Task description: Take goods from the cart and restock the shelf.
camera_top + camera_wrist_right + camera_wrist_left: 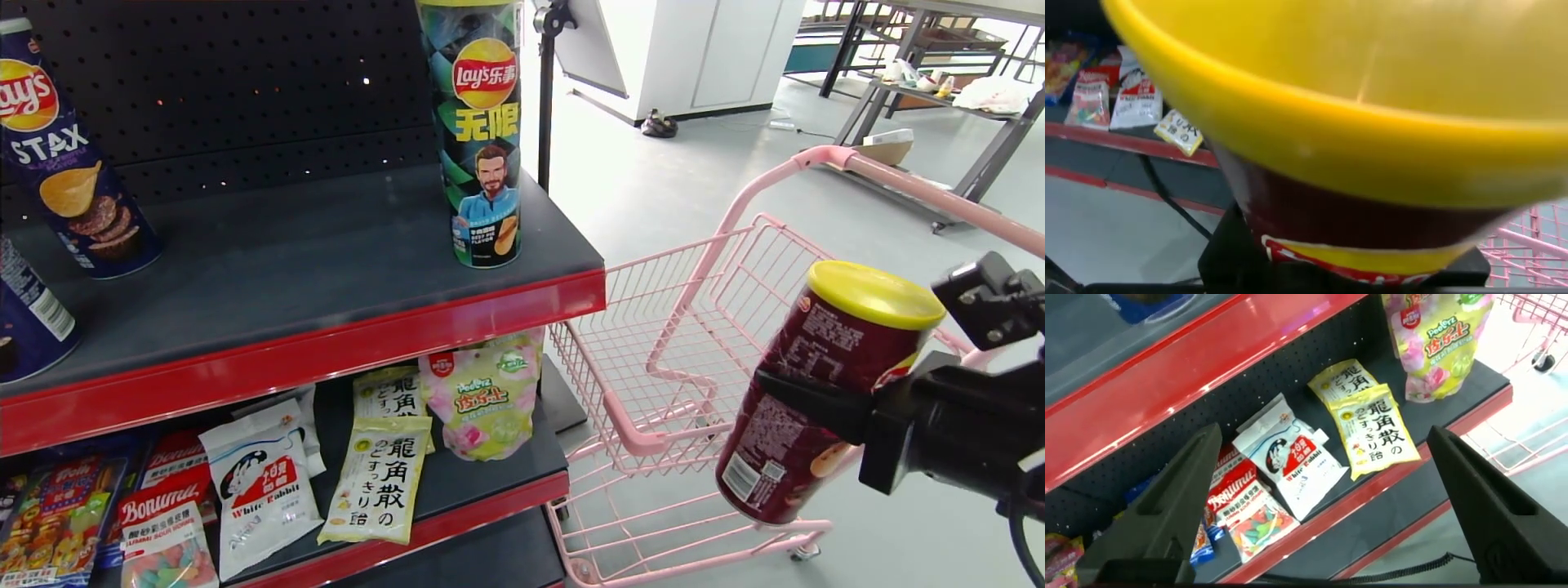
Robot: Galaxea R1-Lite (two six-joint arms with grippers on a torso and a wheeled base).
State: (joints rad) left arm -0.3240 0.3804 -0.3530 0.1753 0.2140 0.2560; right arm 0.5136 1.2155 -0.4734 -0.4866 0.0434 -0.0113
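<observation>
My right gripper (816, 400) is shut on a dark red chip can (808, 400) with a yellow lid (873, 292), held tilted above the pink cart (678, 343) at the right. Close up in the right wrist view the same can (1372, 220) shows beneath its yellow lid (1372, 90). The dark upper shelf (310, 253) with a red front edge carries a tall green chip can (483, 131) and blue chip cans (73, 155). My left gripper (1323, 514) stands open in front of the lower shelf (1404, 490), with nothing between its fingers.
The lower shelf holds several snack bags: a white candy bag (261, 482), yellow lozenge bags (384, 474) and a pink-green bag (486, 404). The cart basket looks bare inside. Grey floor, a white cabinet (702, 49) and metal tables (939, 73) lie beyond.
</observation>
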